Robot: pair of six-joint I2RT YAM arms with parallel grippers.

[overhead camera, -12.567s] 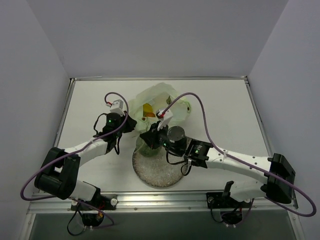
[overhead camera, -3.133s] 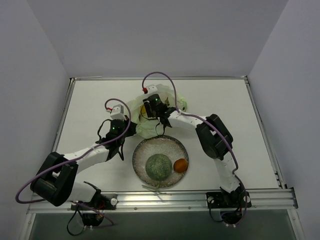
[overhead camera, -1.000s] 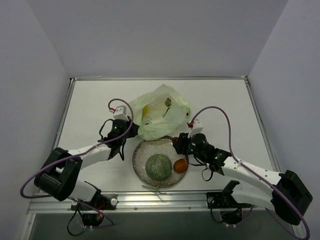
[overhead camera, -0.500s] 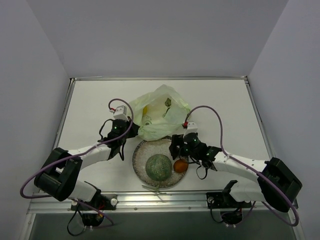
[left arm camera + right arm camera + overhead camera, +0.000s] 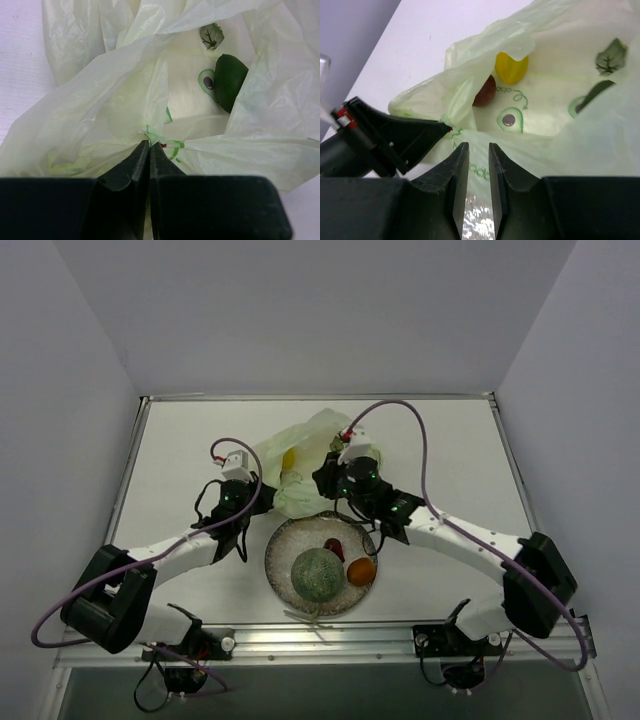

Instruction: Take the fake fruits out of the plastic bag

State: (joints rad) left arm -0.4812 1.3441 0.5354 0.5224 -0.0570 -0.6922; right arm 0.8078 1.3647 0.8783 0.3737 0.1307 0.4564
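The pale green plastic bag (image 5: 305,445) lies behind the plate. My left gripper (image 5: 262,490) is shut on the bag's near edge (image 5: 160,137) and holds the mouth open. Inside the bag I see a dark green piece (image 5: 230,80), a yellow piece (image 5: 511,68) and a dark red piece (image 5: 485,91). My right gripper (image 5: 322,478) hovers just over the bag's near edge (image 5: 476,145), its jaws a little apart and empty. The netted green melon (image 5: 315,573), the orange (image 5: 361,570) and another dark red piece (image 5: 334,548) lie on the plate.
The round speckled glass plate (image 5: 290,540) sits in front of the bag, between the two arms. My left gripper's black fingers (image 5: 395,137) show at the left of the right wrist view. The table's raised rim runs along the near edge.
My right gripper let go of a dark red piece on the plate, then moved from the plate to the bag's mouth. The left gripper has kept its hold.
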